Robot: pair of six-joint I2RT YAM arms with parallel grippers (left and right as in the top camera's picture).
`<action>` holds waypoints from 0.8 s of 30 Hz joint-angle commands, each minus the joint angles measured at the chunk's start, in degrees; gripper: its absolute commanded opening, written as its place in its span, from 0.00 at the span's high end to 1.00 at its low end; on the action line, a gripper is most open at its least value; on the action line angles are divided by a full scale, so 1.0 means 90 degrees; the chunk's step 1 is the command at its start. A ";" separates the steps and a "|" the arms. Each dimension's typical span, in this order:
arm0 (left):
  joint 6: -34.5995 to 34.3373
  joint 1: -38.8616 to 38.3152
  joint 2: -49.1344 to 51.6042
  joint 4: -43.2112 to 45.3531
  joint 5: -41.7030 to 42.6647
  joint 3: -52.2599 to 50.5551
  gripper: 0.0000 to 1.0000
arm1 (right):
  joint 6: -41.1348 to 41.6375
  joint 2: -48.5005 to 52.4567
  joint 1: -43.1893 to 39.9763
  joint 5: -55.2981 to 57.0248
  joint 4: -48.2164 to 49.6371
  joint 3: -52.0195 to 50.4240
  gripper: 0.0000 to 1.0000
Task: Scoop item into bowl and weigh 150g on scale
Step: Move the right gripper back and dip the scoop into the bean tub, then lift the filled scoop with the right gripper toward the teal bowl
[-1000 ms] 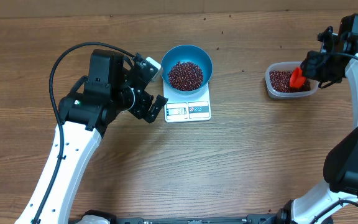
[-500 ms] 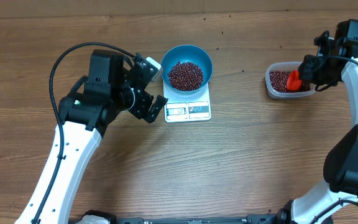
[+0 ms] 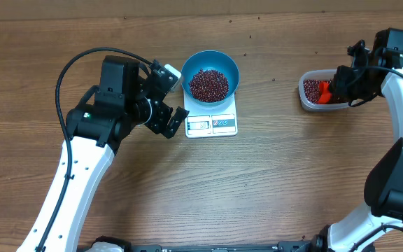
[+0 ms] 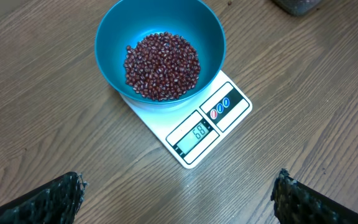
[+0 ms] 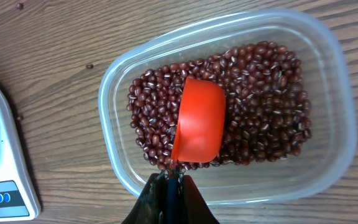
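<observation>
The blue bowl stands on the white scale and holds a heap of red-brown beans. In the left wrist view the bowl sits above the scale, whose display shows 68. My left gripper hangs open just left of the scale, with nothing between its fingers. My right gripper is shut on the handle of an orange scoop. The scoop is tipped on its side among the beans inside a clear tub.
The clear tub sits at the right of the table, about a hand's width from the scale. A few stray beans lie on the wood near it. A black cable loops over the left arm.
My right gripper has shifted left and down, taking the orange scoop deeper into the tub's beans. The left arm, bowl and scale have not moved.
</observation>
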 commanded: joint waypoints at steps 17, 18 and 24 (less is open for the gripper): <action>-0.0041 0.0029 0.0034 0.0019 0.0051 -0.0024 0.00 | 0.0267 -0.0022 -0.0403 -0.1702 0.0233 -0.0423 0.96; -0.0039 0.0029 0.0034 0.0019 0.0051 -0.0024 0.00 | 0.0265 -0.0022 -0.0510 -0.1897 0.0228 -0.0423 0.96; -0.0041 0.0029 0.0034 0.0019 0.0051 -0.0024 0.01 | 0.0168 -0.0022 -0.1190 -0.2897 0.0175 -0.0423 0.96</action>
